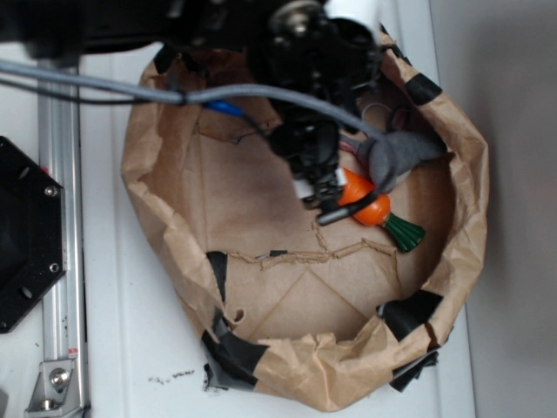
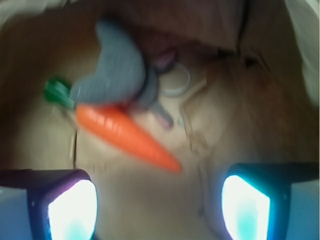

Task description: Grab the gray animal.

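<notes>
Hovering inside the paper bag (image 1: 174, 218), my pincer (image 2: 157, 200) hangs with jaws apart and empty. Gray animal (image 2: 117, 70) lies at eleven o'clock, touching the carrot (image 2: 125, 135) beyond it. Nothing grabbed yet; reaching, closing and lifting remain.

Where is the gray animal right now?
In the exterior view the gray animal lies inside the paper bag, near its right wall, touching the carrot just below it.
</notes>
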Controlling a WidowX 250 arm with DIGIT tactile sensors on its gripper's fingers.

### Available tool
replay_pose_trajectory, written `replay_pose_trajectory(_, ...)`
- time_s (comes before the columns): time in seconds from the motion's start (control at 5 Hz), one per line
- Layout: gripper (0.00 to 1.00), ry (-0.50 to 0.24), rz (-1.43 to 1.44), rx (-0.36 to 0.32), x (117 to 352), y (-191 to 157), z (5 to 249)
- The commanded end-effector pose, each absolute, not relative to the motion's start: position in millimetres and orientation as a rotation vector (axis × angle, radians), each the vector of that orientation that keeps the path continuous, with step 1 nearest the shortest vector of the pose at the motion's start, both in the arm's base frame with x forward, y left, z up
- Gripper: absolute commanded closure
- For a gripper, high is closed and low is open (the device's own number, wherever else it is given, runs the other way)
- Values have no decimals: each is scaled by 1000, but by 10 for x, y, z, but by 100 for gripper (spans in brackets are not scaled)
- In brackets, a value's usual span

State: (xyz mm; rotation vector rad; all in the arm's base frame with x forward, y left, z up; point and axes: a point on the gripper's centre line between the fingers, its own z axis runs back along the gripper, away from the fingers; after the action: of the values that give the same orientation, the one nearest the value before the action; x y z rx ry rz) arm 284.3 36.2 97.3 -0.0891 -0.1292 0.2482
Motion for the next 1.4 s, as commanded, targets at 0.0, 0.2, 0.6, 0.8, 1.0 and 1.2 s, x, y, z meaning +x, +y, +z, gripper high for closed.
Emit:
replay_pose_trajectory(0.0,0,-180,301,-168,3204,20,1014)
replay_pose_trajectory(0.2,0,-183,313,-163,3426,102,820)
replay_pose_trajectory(0.6,100,-167,264,16,3658,179,646)
replay_pose_trajectory(0.8,100,-140,238,52,3556,162,709)
replay_pose_trajectory(1.0,100,-143,173,25,3243,58,1151)
replay_pose_trajectory(1.2,100,-123,65,73,2741,15,1645)
